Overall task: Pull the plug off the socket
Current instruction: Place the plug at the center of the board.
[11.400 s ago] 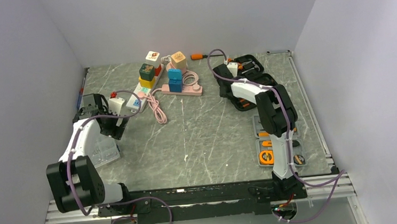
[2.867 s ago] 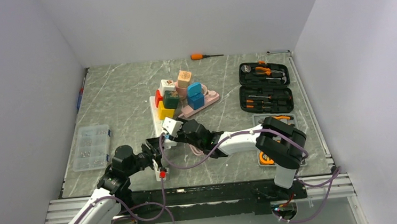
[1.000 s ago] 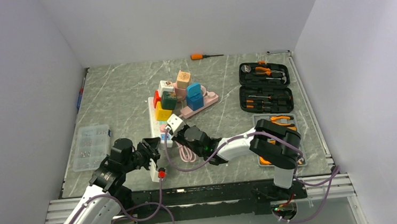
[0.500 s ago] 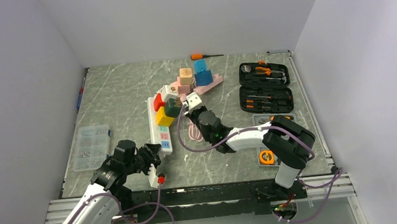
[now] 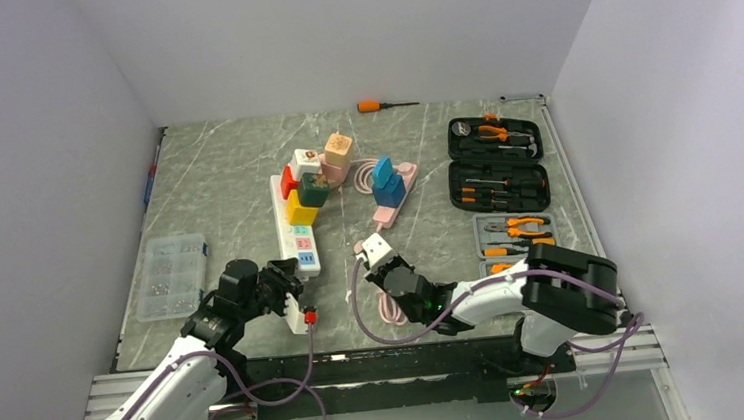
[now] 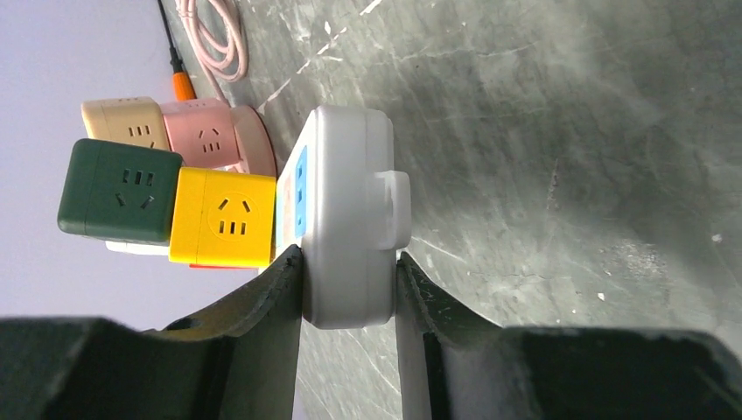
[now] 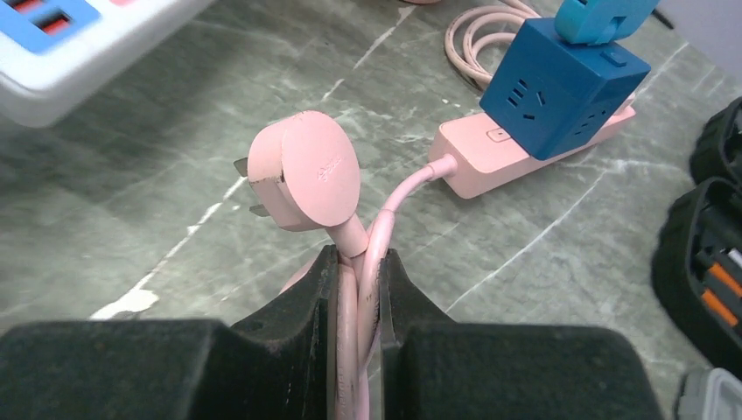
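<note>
Plug (image 7: 304,171) sits clear of the white power strip (image 6: 346,201), prongs bare (job looks done), off to its right. My right gripper (image 7: 359,262) pinches the pink cord (image 7: 398,206) just behind it for pulling; my left gripper (image 6: 350,262) clamps the strip's near end as anchor.

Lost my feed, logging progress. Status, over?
Left tool clamped on white power strip. Right tool shut on pink cord behind pink plug. Plug out, prongs bare. Nothing in the way.
</note>
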Controlling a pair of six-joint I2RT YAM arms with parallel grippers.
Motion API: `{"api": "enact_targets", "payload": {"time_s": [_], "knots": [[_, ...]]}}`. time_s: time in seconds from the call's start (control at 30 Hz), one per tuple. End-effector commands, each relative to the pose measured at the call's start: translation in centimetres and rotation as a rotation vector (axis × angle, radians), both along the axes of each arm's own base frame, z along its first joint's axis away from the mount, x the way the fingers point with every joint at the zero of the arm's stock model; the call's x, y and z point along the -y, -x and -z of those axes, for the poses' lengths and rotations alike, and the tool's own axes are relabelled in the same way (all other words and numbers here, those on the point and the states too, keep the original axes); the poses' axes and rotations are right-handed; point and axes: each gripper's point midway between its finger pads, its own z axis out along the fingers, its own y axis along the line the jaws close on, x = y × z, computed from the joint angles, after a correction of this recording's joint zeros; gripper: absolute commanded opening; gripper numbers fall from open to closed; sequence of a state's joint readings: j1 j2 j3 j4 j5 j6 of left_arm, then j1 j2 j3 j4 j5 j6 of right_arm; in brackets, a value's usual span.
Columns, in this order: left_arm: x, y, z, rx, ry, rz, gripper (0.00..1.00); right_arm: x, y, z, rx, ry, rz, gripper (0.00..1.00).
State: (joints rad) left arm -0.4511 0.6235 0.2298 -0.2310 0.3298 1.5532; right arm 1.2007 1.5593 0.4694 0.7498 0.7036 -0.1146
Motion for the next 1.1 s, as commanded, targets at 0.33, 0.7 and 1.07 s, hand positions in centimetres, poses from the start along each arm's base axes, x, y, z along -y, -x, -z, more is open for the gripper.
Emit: {"api": "enact_targets", "payload": {"time_s": [0.33,0.7,1.07], "knots": [[-3.5,3.8,5.8,-0.292,-0.093,-0.139,0.99,1.0,5.2,2.6,-0.293,-0.202,0.015,0.31],[-2.2,2.9,0.9,-0.366,0.127,-0.265,0.99,5.2,4.0,-4.7,-0.205,-0.399,0.125,0.94],[-0.5,0.1,-5.0,-0.471,0.45,-0.422,0.99,9.5,-4.1,-10.1,-0.255,-0.603,0.313,0.9]]}}
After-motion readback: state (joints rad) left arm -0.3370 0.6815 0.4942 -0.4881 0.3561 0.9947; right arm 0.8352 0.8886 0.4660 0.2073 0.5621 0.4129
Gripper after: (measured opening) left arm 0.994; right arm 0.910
